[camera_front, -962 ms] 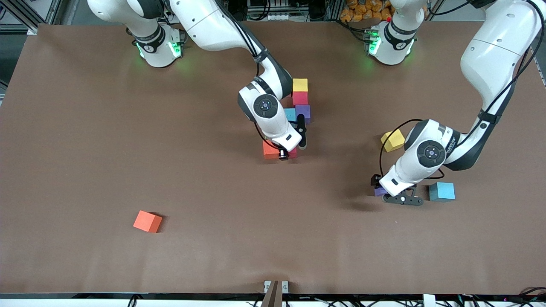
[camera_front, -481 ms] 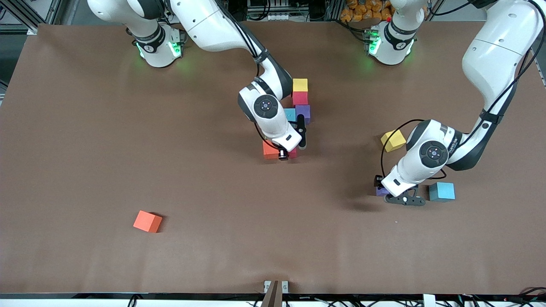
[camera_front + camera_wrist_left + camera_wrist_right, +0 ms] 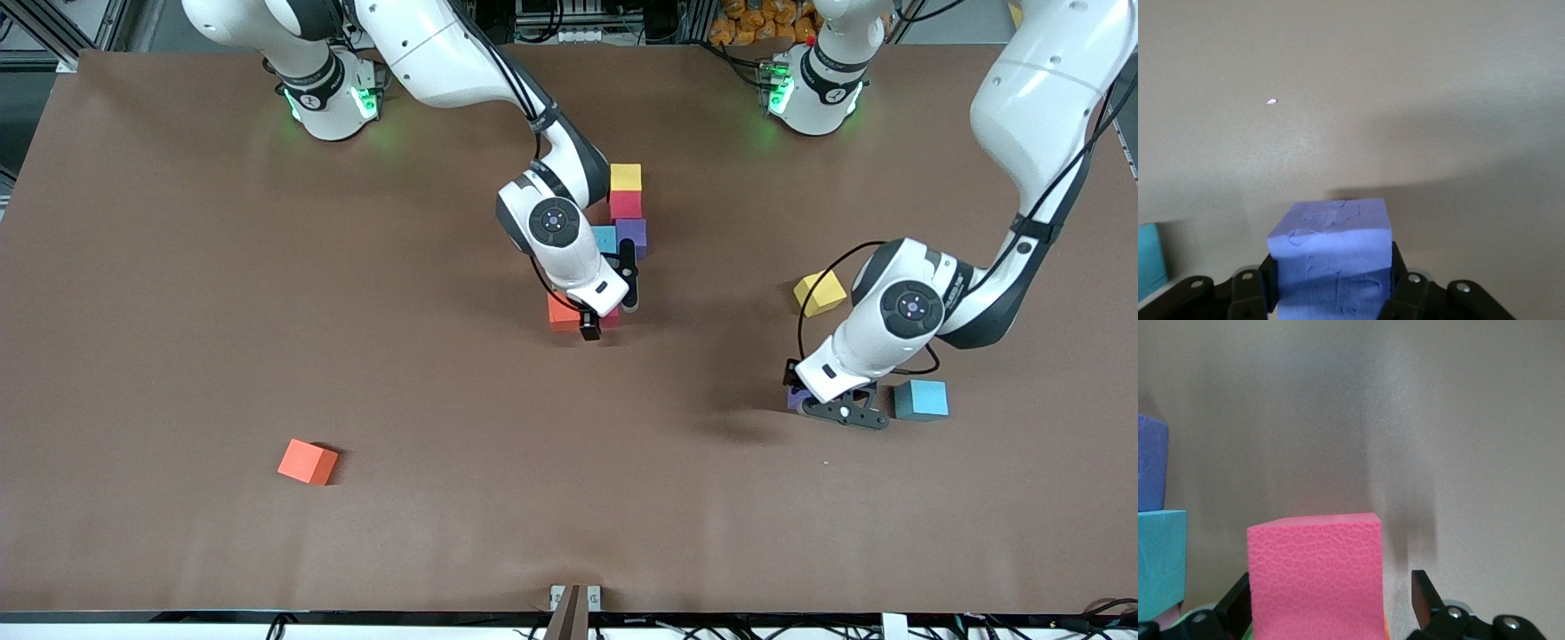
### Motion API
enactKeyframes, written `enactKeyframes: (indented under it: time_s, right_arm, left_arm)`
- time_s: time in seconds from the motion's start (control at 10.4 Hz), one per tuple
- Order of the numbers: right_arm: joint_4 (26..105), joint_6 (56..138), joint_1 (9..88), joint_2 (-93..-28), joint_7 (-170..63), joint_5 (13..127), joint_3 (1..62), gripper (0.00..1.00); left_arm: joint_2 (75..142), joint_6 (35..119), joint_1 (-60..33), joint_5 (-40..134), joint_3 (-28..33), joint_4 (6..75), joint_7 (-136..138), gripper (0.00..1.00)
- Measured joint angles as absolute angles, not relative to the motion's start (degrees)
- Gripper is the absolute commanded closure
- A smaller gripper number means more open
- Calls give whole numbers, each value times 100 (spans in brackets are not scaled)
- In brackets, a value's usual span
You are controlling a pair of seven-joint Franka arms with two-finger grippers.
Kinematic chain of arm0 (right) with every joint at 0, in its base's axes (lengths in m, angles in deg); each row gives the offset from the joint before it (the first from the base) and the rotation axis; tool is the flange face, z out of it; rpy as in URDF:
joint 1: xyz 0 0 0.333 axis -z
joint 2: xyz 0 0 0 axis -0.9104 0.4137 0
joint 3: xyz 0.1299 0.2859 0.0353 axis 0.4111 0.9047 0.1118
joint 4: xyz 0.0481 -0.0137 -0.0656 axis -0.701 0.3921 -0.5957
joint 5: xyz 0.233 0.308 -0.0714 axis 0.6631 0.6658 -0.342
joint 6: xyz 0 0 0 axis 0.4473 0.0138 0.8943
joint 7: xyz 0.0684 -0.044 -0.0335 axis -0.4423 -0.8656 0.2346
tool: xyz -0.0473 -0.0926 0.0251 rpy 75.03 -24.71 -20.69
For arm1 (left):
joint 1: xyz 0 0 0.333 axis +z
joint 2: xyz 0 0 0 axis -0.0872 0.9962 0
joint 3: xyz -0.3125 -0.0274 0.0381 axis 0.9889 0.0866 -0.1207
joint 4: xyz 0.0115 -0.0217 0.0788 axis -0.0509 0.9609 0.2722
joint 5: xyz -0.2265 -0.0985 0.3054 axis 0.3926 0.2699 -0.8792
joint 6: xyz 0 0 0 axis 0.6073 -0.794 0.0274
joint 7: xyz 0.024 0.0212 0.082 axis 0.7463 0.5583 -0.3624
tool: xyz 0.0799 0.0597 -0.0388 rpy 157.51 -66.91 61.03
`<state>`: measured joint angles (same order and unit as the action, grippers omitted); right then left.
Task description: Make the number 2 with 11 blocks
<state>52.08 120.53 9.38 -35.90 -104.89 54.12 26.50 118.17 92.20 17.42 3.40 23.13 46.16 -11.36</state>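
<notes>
A brown matte desk (image 3: pixel 178 267) spreads under me, and nearest the front camera a loose orange foam cube (image 3: pixel 308 462) lies toward my right arm's end. Farther off, at my left arm's end, my left claw (image 3: pixel 1335 293) is clamped on a purple foam cube (image 3: pixel 1331 257) low at the desk, its pads pressed to two opposite faces, with a light blue foam cube (image 3: pixel 920 399) just beside it and a tilted yellow foam cube (image 3: pixel 819 292) farther still. In the middle, my right claw (image 3: pixel 1331 603) stands apart around a pink foam cube (image 3: pixel 1315 577) set against an orange cube (image 3: pixel 560 313) of the unfinished number 2 (image 3: pixel 622 227), a gap at one finger only. These blocks look light, soft and grippy; I judge flat opposite sides, mid-height, the place to pinch, gently enough not to dent them
</notes>
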Motion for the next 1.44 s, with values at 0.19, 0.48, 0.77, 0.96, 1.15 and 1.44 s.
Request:
enactKeyframes:
  time_s: [0.19, 0.48, 0.77, 0.96, 1.15, 1.44]
  right_arm:
    - [5175, 12037, 943, -3601, -10475, 5413, 2646, 0]
    - [5088, 11495, 1006, -3823, -10442, 5413, 2639, 0]
    - [5049, 10740, 1316, -4316, -10422, 5415, 2602, 0]
    - [5042, 10393, 1765, -4592, -10413, 5415, 2442, 0]
    - [5038, 9939, 2486, -4833, -10412, 5412, 2346, 0]
    - [5038, 9781, 3396, -5050, -10031, 5410, 2195, 0]
  left_arm:
    - [11590, 8860, 1739, 340, 2626, 4649, -1136, 65]
    - [11534, 8224, 1729, 340, 3210, 4684, -1129, 64]
    - [11531, 8079, 1635, 339, 3464, 4747, -682, 64]
    - [11547, 8086, 1470, 339, 3466, 4811, -484, 65]
    - [11596, 8123, 1107, 227, 3476, 4823, -458, 65]
    - [11701, 8346, 607, -234, 3474, 4872, -470, 64]
